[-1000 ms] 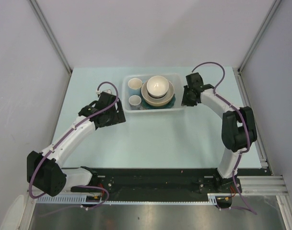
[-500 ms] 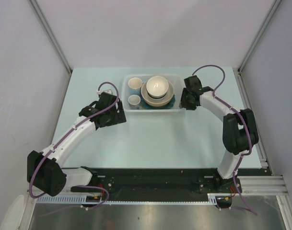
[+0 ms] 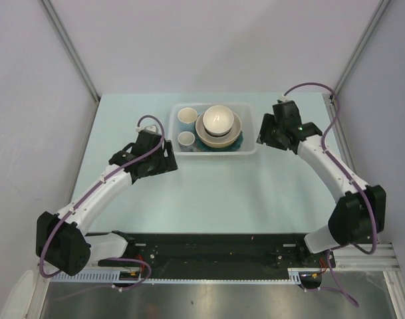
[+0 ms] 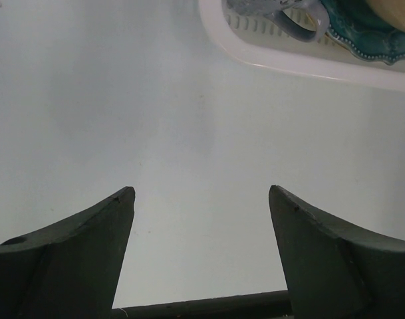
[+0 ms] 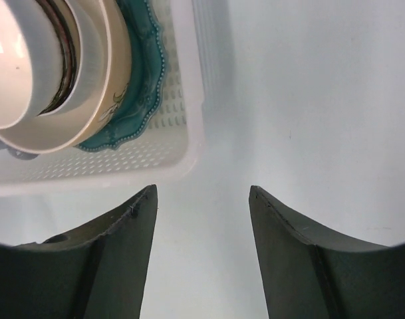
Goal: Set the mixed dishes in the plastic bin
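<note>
The plastic bin [image 3: 249, 147] stands at the back middle of the table. It holds a stack: teal scalloped plate [image 3: 238, 139], tan plate [image 3: 203, 126], bowls and a white bowl [image 3: 218, 119] on top, beside two small mugs [image 3: 187, 116] [image 3: 186, 139]. My left gripper [image 3: 169, 161] is open and empty, just left of the bin's near left corner. My right gripper [image 3: 262, 133] is open and empty, just right of the bin. The right wrist view shows the bin wall [image 5: 189, 100], the teal plate [image 5: 145, 86] and the stacked bowls [image 5: 36, 60]. The left wrist view shows the bin rim [image 4: 288, 63] and a mug [image 4: 288, 16].
Grey walls and metal posts [image 3: 76, 60] enclose the pale table [image 3: 222, 193]. A black rail [image 3: 209, 249] runs along the near edge by the arm bases.
The right arm has swung outward to the right and its gripper has backed away from the bin's right wall. The left arm has barely moved.
</note>
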